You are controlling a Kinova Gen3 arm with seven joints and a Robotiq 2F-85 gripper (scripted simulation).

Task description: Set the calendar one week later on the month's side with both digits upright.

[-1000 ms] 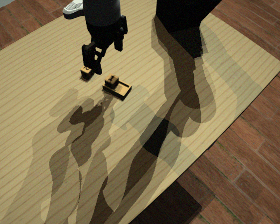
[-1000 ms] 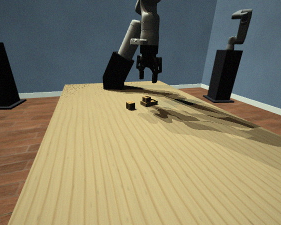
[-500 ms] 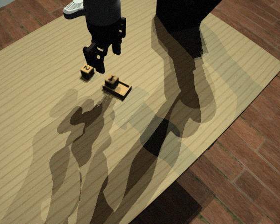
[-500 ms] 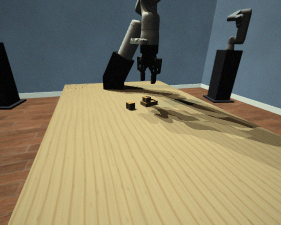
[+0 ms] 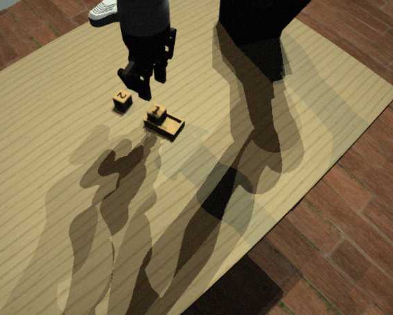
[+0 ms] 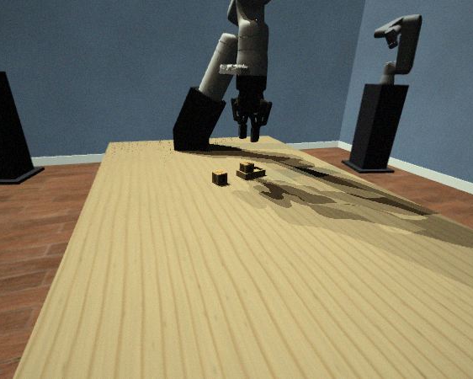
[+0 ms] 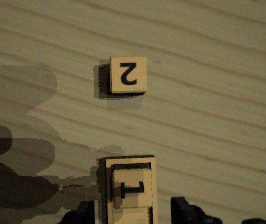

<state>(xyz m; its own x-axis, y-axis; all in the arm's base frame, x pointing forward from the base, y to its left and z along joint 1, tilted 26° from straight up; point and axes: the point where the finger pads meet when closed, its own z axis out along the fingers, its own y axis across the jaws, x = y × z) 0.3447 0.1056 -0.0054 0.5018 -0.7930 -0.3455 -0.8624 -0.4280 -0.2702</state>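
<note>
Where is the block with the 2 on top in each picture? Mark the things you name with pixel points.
Top view: the block with the 2 [image 5: 122, 101] [image 6: 220, 178] [image 7: 128, 75] is left of the middle, fairly high up.
Exterior view: it sits near the middle, just left of the tray [image 5: 175, 134] [image 6: 257, 173] [image 7: 153, 175].
Wrist view: it is in the upper half, near the middle.
Shared landmark: the tray.

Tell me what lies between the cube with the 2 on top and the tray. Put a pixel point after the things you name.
Only a bare strip of wooden tabletop [image 7: 209, 125] separates the 2 cube [image 7: 128, 75] from the tray [image 7: 152, 162]; the wrist view shows it.
</note>
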